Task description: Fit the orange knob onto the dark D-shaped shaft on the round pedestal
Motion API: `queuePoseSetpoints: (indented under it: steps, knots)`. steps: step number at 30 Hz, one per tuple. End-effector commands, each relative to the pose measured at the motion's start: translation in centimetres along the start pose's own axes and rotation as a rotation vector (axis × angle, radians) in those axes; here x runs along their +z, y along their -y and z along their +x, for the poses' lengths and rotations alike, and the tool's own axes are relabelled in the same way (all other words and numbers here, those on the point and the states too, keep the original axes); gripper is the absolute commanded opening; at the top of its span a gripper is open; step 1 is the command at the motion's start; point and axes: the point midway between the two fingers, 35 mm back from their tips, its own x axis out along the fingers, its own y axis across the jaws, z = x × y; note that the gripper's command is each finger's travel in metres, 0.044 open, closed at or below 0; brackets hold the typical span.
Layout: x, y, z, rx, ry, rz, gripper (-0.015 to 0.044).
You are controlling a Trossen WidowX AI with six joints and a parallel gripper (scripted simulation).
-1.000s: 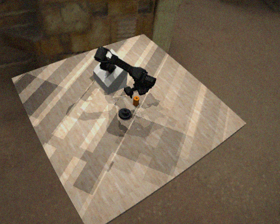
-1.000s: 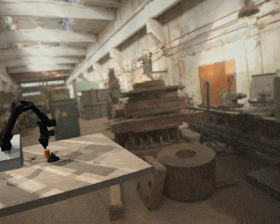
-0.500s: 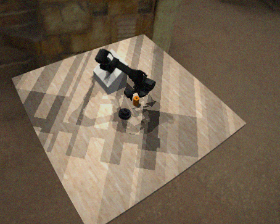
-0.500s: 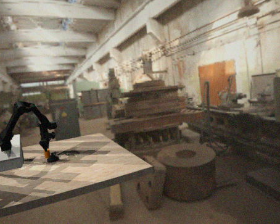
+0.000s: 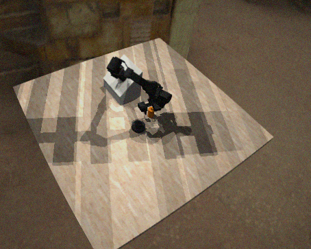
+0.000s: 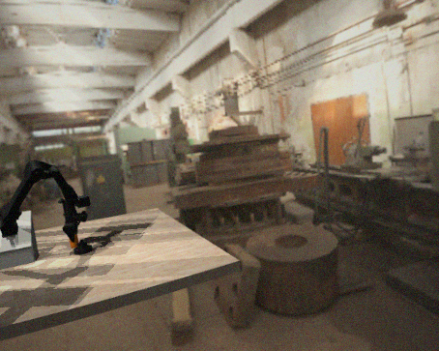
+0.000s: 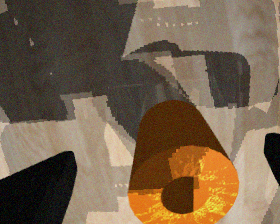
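Note:
The orange knob stands upright on the table. In the wrist view its top shows a dark hole with a straight side facing right. My gripper is open and low over the knob, its two black fingers wide apart on either side of it with gaps between. Nothing is held. The round black pedestal stands close beside the knob, toward the lower left in the top view. Its shaft cannot be made out clearly, and the pedestal is not seen in the wrist view.
The pale tabletop carries strong striped shadows, including the arm's. The arm's grey-white base block is behind the knob in the top view. The table's edges lie well away from the knob and pedestal.

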Motion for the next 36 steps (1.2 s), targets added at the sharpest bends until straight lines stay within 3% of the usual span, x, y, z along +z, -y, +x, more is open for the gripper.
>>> queuePoseSetpoints:
  steps: [1,14,24,30,36]
  knots:
    - [-0.3,0.1,0.9,-0.010,-0.006,-0.009,0.0440]
    - [-0.5,0.3,2.7,-0.013,-0.006,-0.009,0.0440]
    - [-0.5,0.3,2.7,-0.013,-0.006,-0.009,0.0177]
    - [-0.5,0.3,2.7,-0.013,-0.006,-0.009,0.0138]
    - [0.1,-0.1,0.5,-0.007,-0.006,-0.009,0.0000]
